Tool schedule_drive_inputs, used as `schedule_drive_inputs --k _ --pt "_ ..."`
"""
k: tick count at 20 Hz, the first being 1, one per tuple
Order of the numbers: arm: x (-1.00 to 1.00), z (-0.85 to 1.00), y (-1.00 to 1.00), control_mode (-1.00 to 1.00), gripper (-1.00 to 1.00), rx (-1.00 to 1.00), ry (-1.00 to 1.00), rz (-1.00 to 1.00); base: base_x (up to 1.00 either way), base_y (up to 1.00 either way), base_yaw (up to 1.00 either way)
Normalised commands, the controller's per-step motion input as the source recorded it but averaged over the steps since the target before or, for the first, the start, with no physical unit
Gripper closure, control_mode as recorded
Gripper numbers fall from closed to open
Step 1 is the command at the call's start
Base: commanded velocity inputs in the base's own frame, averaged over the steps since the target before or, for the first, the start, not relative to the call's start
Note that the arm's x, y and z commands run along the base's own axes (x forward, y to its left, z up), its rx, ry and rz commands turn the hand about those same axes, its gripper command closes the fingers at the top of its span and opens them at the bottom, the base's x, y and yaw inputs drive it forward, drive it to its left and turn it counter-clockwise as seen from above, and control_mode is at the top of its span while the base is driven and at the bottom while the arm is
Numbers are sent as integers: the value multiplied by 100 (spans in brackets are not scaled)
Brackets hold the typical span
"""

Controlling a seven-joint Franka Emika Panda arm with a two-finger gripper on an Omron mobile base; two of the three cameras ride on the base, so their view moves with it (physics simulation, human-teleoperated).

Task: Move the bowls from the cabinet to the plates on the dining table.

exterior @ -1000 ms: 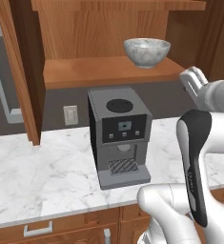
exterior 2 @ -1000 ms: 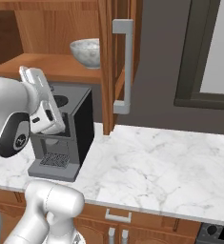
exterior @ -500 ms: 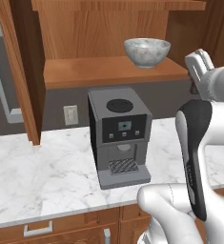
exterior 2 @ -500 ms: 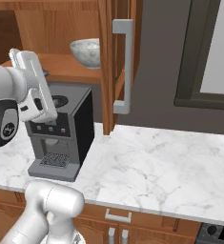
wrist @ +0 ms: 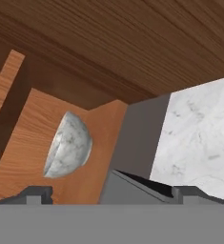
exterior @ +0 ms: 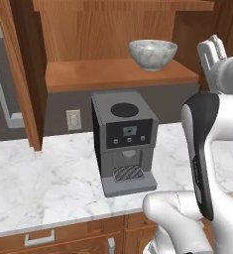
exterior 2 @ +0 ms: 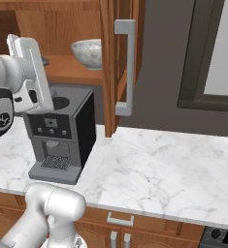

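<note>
A grey-white marbled bowl [exterior: 152,53] [exterior 2: 88,52] stands upright on the wooden shelf [exterior: 113,75] of the open cabinet [exterior: 108,25]. In the hand view the bowl [wrist: 68,145] lies left of centre, seen sideways. My gripper [exterior: 213,47] [exterior 2: 19,42] [wrist: 116,194] hangs at shelf height in front of the cabinet, right of the bowl in the left base view and apart from it. It is open, its tips stand wide and hold nothing. The plates and the dining table are out of view.
A grey coffee machine [exterior: 125,144] [exterior 2: 57,135] stands on the marble counter [exterior: 38,183] [exterior 2: 159,169] right under the shelf. The cabinet's right door [exterior 2: 118,58] stands open with its bar handle [exterior 2: 126,68]; the left door [exterior: 19,74] is open too. Drawers run below the counter.
My hand has risen from in front of the coffee machine's top to the level of the shelf. The bowl has not moved and the gripper stays open.
</note>
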Motion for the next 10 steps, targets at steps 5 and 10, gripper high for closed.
schedule_drive_inputs --k 5,10 --pt "31 9 0 -100 -100 3 1 0 0 0 0" --pt "39 6 0 -100 -100 1 8 2 0 0 0"
